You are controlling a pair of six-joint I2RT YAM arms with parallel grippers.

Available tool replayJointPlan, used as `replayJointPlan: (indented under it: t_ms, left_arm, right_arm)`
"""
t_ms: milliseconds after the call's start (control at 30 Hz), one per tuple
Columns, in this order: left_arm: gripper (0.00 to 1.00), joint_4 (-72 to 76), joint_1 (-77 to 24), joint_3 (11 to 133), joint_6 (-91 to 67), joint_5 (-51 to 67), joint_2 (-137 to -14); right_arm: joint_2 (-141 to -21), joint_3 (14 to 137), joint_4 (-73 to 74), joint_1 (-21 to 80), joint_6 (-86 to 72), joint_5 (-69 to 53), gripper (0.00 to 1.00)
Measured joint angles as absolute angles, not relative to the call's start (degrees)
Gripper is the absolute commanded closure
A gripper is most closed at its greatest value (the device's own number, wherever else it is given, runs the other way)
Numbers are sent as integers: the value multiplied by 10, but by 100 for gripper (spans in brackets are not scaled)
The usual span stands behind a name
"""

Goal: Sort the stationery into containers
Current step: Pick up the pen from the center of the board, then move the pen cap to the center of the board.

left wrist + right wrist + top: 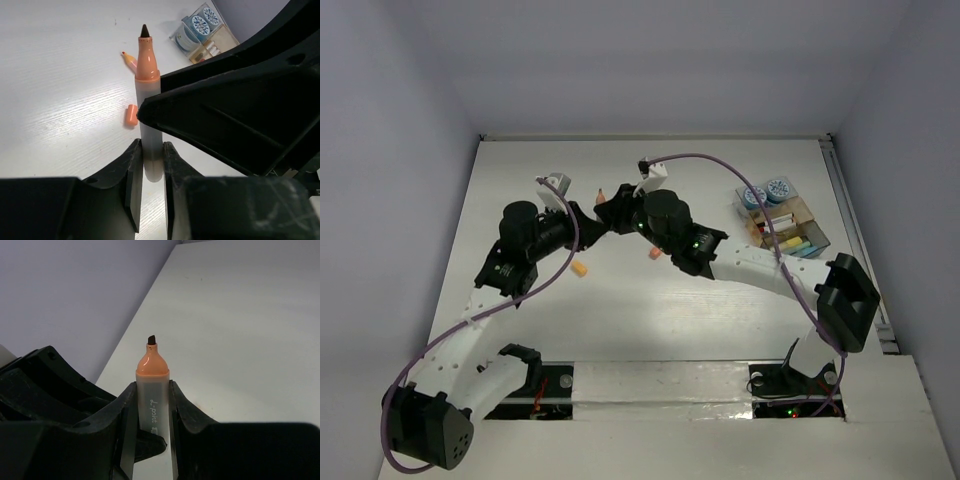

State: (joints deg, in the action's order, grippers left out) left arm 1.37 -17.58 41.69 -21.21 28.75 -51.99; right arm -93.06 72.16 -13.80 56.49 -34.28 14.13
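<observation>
An uncapped orange marker (604, 194) with a frosted barrel is held above the table by both grippers at once. My left gripper (152, 160) is shut on the barrel's tail end; the marker (147, 75) points away from that camera, its dark tip up. My right gripper (151, 405) is shut on the middle of the marker (152, 385), just below the orange collar. The two grippers meet at mid-table, the left (590, 220) beside the right (620, 212). The clear divided container (782, 222) stands at the right, with patterned rolls (767, 192) and coloured sticks inside.
A short orange cap (131, 115) lies on the white table below the marker. Farther off lies a yellow stick with a red tip (129, 59). Small orange pieces (580, 268) (655, 252) show near the arms. The container (202, 30) sits far right; walls bound the table.
</observation>
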Motion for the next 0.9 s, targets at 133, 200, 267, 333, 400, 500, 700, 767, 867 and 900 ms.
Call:
replayJointPlan:
  t_ms: [133, 200, 267, 333, 400, 500, 700, 767, 867, 900]
  left_arm:
    - [100, 13, -176, 417, -209, 284, -517]
    - [100, 10, -177, 417, -209, 285, -516]
    - [100, 10, -180, 417, -208, 286, -513]
    - [100, 8, -181, 417, -206, 289, -509]
    - [100, 6, -181, 417, -202, 279, -505]
    - [100, 5, -178, 417, -197, 268, -498]
    - [100, -3, -179, 417, -189, 254, -481]
    - [100, -6, -179, 417, -188, 250, -474]
    - [100, -8, -179, 417, -185, 247, -466]
    - [100, -9, -179, 417, -185, 246, -465]
  right_arm:
    - [-924, 713, -143, 566, -343, 143, 96]
    - [-918, 706, -144, 567, -343, 143, 88]
    - [-912, 701, -146, 567, -342, 143, 65]
    - [-903, 692, -146, 567, -343, 143, 46]
    - [-885, 681, -135, 568, -332, 142, 39]
    - [-840, 653, -116, 568, -315, 146, 35]
    - [-728, 566, -93, 560, -306, 163, 35]
    - [-726, 549, -78, 554, -314, 164, 21]
    - [-756, 528, -42, 543, -326, 164, 13]
    - [-770, 522, -30, 541, -329, 164, 13]
